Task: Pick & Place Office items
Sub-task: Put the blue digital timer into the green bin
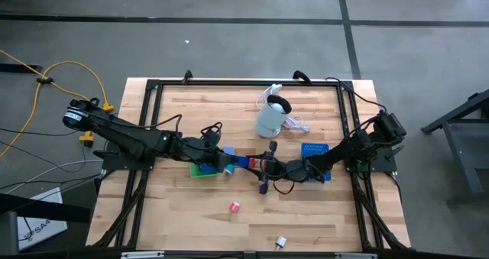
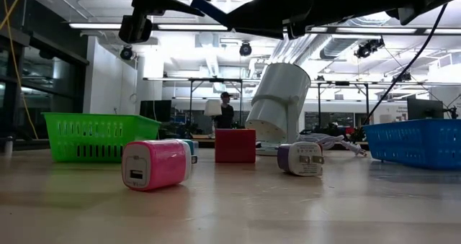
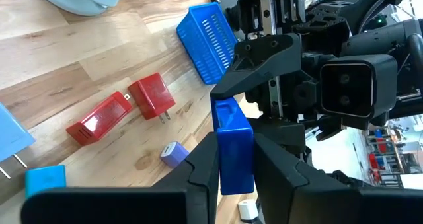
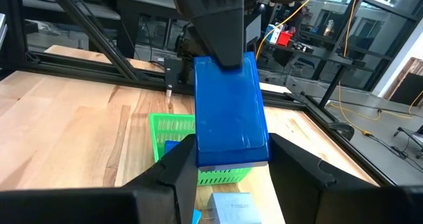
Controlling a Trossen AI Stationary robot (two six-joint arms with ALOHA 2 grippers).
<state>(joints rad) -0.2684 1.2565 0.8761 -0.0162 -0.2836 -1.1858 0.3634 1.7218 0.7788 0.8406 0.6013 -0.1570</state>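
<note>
Both grippers, left gripper (image 3: 234, 168) and right gripper (image 4: 228, 161), clamped on blue block (image 3: 232, 145).

Blue block (image 4: 228, 112) midair, clamped betw both arms' jaws.

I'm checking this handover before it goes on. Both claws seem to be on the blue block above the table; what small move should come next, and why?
Probably the right claw should open. The blue block hangs in mid-air between both arms, and the left claw is already shut on its other end, so it looks able to carry the block alone. With both clamped, neither arm can pull away toward the green tray.
</note>
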